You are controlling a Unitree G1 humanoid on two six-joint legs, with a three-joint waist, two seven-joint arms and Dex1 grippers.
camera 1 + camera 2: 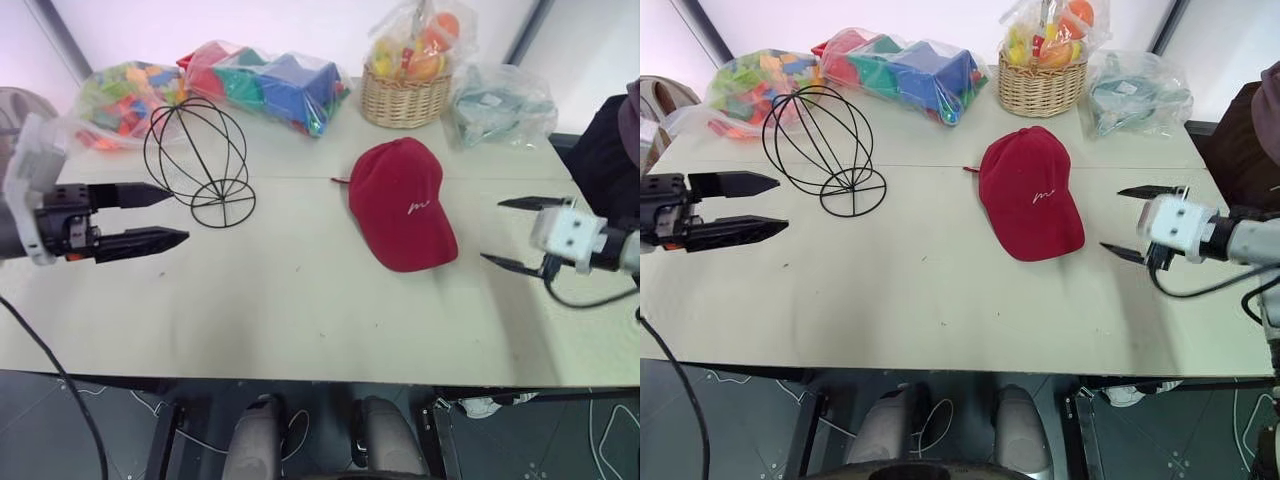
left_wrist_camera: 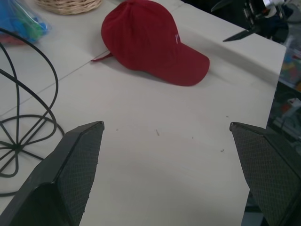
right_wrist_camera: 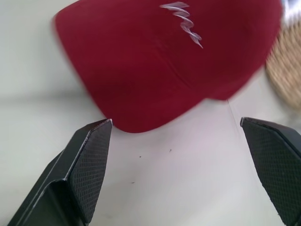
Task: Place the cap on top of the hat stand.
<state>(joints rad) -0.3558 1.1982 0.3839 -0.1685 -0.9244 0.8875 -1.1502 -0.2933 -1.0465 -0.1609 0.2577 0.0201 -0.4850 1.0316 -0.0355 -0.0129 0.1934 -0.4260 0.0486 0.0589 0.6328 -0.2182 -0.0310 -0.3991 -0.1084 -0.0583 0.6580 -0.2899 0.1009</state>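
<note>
both pincers sit at the tabletop's (image 1: 300, 320) left and right sides. left pincer (image 1: 165, 215) is spread wide with nothing in it, just beside the hat stand (image 1: 196, 160), probably parked clear. right pincer (image 1: 520, 232) is also fully spread and empty, aimed at the cap's brim edge, looks set up for a side grab. cap (image 1: 402, 203) lies crown-up mid-tabletop, brim toward the near edge, well apart from the hat stand, so the placing is not yet started. behind: wicker basket (image 1: 402, 98) and bagged blocks (image 1: 270, 82). bag contents are hard to make out through plastic. cap's back strap is mostly hidden, and the left wrist view cuts off most of the stand.
</note>
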